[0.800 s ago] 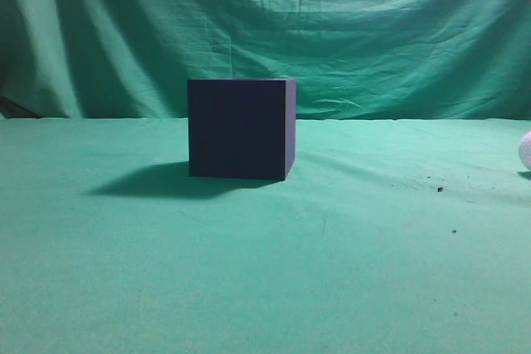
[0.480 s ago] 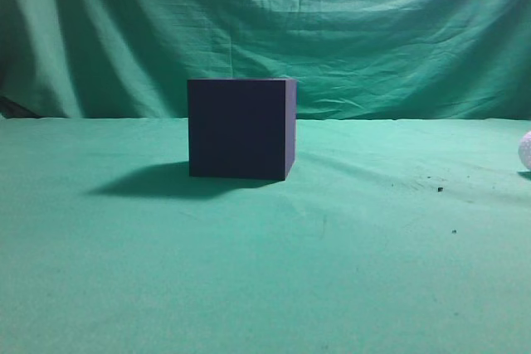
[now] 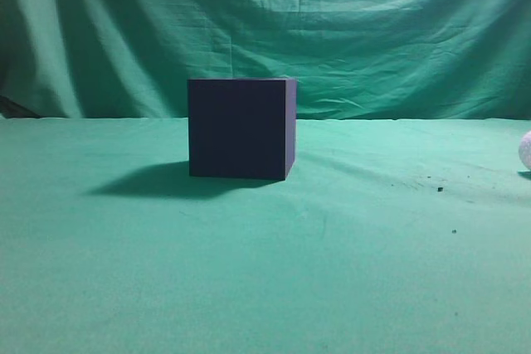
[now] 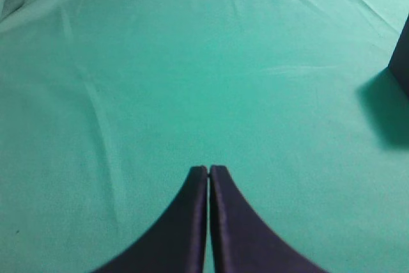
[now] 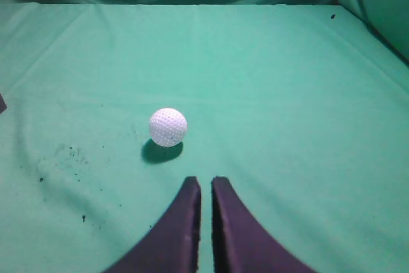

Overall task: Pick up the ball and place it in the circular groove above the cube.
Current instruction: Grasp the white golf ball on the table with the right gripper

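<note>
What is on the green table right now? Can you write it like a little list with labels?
ball: white, dimpled ball resting on the green cloth, at the far right edge of the exterior view
cube: dark navy cube, upright, mid-table, nothing on top
right gripper: right gripper shut, just short of the ball, not touching
left gripper: left gripper shut, empty, over bare cloth
task: not started
</note>
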Available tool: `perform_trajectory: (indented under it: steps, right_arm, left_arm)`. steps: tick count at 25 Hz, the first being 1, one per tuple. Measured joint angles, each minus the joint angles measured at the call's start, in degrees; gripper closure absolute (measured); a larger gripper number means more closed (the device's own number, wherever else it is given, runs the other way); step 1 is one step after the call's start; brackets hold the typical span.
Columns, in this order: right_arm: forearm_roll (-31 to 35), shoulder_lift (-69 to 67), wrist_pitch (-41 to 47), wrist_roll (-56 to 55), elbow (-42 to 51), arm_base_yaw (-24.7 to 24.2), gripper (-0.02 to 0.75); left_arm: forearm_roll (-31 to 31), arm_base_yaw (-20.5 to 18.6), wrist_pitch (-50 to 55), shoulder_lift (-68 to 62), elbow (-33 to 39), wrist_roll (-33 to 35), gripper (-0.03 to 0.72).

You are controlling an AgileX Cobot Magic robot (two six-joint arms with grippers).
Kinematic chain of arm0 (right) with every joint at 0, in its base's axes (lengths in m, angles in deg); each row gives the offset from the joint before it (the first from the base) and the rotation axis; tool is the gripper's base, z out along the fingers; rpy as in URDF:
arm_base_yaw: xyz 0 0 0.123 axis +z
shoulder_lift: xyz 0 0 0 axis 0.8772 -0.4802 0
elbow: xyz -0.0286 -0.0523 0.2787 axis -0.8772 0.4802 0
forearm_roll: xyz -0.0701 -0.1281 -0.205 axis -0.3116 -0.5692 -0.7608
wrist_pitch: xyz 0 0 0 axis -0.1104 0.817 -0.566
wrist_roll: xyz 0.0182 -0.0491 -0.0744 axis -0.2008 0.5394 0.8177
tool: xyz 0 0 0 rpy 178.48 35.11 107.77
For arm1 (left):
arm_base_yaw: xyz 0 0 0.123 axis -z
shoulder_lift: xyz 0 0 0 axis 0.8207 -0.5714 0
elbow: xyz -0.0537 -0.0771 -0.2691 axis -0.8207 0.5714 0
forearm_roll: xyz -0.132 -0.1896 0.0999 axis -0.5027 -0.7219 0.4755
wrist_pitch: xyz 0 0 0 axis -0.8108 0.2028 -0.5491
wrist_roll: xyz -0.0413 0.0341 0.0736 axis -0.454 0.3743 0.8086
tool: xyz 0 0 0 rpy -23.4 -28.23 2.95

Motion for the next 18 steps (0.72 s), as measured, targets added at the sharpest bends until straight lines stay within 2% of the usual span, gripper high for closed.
perform_trajectory:
  steps: [3,6,9,11,14,18]
  right_arm:
    - [0.7,0.0,-5.8,-0.6,0.0,0.0,0.738]
    - [2.1,0.0,-19.7,-1.2,0.0,0.0,0.738]
    - [2.2,0.0,-29.9,-1.2,0.0,0.0,0.738]
    - [2.2,0.0,-28.9,-1.5,-0.5,0.0,0.738]
    - [2.9,-2.0,-18.3,-1.7,-5.6,0.0,0.738]
    - [4.7,-14.1,-6.1,-3.0,-13.8,0.0,0.738]
  left_arm:
    - [0.0,0.0,0.0,0.0,0.0,0.0,0.688]
    - [0.0,0.0,0.0,0.0,0.0,0.0,0.688]
    - [0.0,0.0,0.0,0.0,0.0,0.0,0.688]
    - [0.0,0.0,0.0,0.0,0.0,0.0,0.688]
    - [0.0,0.0,0.0,0.0,0.0,0.0,0.688]
    - [0.0,0.0,0.0,0.0,0.0,0.0,0.688]
